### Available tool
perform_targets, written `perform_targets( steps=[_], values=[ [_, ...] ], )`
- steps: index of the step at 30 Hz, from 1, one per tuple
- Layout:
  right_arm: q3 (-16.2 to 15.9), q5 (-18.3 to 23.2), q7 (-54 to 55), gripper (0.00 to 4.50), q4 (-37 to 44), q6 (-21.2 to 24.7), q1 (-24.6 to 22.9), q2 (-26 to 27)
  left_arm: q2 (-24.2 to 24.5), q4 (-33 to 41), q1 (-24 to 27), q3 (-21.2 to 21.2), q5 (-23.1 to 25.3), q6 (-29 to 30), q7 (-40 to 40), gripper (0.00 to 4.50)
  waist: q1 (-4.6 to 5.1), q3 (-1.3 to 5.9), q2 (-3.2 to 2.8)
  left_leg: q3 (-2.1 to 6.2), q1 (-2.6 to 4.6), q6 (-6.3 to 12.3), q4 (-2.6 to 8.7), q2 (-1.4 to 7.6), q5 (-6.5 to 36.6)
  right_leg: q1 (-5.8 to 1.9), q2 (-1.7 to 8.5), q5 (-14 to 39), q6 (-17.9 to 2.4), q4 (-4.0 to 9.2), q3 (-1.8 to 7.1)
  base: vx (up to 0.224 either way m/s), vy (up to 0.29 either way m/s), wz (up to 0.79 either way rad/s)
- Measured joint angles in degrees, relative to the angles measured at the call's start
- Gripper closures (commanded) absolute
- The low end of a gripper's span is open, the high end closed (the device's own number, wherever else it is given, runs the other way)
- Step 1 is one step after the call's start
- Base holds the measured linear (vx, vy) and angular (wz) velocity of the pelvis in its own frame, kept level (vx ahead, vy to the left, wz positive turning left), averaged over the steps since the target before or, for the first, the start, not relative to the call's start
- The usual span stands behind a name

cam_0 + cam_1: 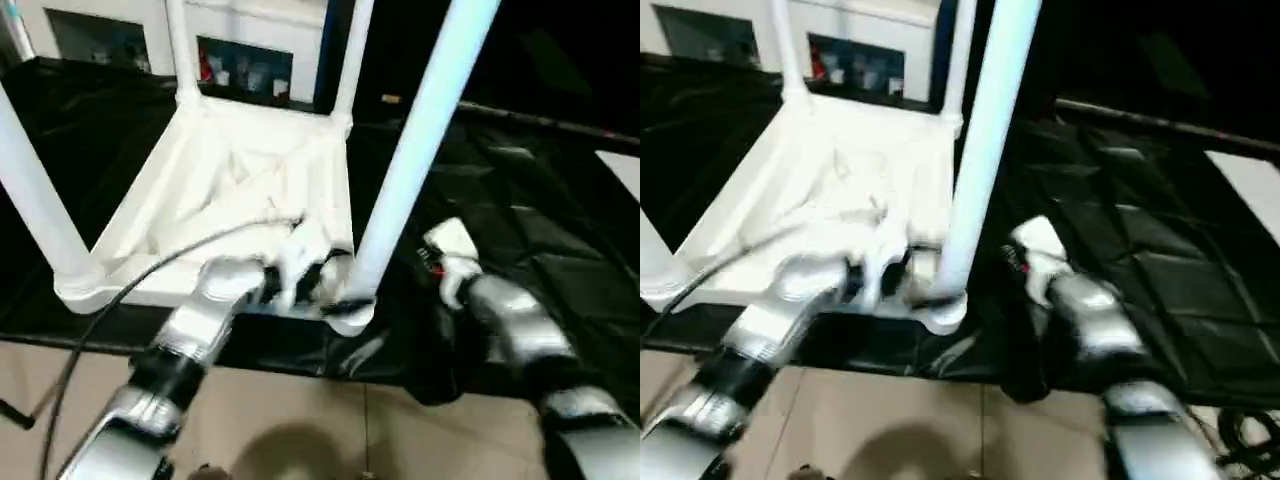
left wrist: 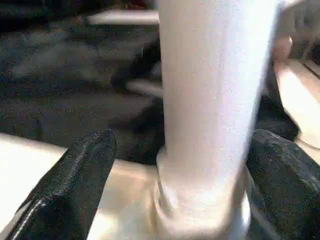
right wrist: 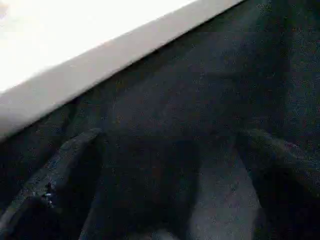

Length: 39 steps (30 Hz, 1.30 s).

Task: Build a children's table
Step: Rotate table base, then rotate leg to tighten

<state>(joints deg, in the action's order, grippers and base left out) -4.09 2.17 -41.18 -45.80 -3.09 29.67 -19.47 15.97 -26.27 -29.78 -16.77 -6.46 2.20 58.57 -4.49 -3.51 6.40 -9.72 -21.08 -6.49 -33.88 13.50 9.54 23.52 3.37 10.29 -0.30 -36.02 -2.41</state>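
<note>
White children's table [image 1: 240, 190] upside down on black-draped work table [image 1: 540, 230], ribbed underside facing up, four tapered legs standing upright, long axes near vertical. Nearest leg [image 1: 415, 150] seated in round corner socket [image 1: 345, 315] at the tabletop's near right corner. Left gripper [image 2: 175, 185] spread wide around that leg's base; from the wrist, black fingers [image 2: 70, 185] flanking the tube on both sides with gaps, not clamping it. Right gripper [image 3: 170, 190] just right of the same leg, released and wide, holding nothing; from its wrist, dark cloth ahead and the tabletop's white edge [image 3: 110, 60] beyond.
</note>
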Motion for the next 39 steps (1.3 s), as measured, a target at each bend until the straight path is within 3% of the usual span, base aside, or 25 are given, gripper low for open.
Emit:
perform_targets(
  steps=[6,7,14,24,39],
  values=[
    [-3.07,1.93,-10.4,0.0,10.01,1.85,-5.29,-4.09,6.77,-3.23,-2.23,-0.64,1.99,-0.47,6.25,0.39,-0.52,-0.17,-0.26,-0.06,0.04,0.01,0.05,0.03,0.0,0.09,-0.02,0.01,-0.02,-0.02,0.04,0.0,0.0,0.0],
    [-3.37,2.12,-11.47,0.0,11.27,2.05,-5.77,-4.24,7.58,-3.79,-2.77,-0.69,2.45,-0.9,6.67,0.63,-0.58,-0.17,-0.26,-0.06,0.07,0.01,0.06,0.05,0.0,0.06,-0.02,0.0,-0.02,-0.02,0.03,0.0,0.0,0.0],
    [-5.14,5.01,-19.22,0.0,23.37,8.19,-11.21,-7.55,10.43,-5.61,-6.56,-1.16,2.84,-1.32,13.13,1.25,-1.09,-0.21,-0.37,-0.06,0.08,0.01,0.05,0.13,0.0,0.01,0.03,0.0,-0.03,-0.02,0.06,0.0,0.0,0.0],
    [-5.38,8.46,-22.59,0.0,32.54,15.34,-14.11,-9.77,8.29,-11.26,-9.13,-2.95,3.96,-3.33,16.89,2.09,-1.38,-0.11,-0.99,-0.06,0.1,0.01,0.05,0.13,0.0,0.0,0.02,0.0,-0.02,-0.02,0.04,0.0,0.0,0.0],
    [-5.59,8.67,-22.65,0.0,34.45,17.23,-14.29,-10.01,7.08,-18.58,-11.68,-3.61,5.66,-6.27,17.01,3.13,-1.84,0.03,-1.57,-0.04,0.12,0.01,0.05,0.13,0.0,-0.03,0.03,0.0,-0.03,-0.02,0.02,0.0,0.0,0.0]
  ],
)
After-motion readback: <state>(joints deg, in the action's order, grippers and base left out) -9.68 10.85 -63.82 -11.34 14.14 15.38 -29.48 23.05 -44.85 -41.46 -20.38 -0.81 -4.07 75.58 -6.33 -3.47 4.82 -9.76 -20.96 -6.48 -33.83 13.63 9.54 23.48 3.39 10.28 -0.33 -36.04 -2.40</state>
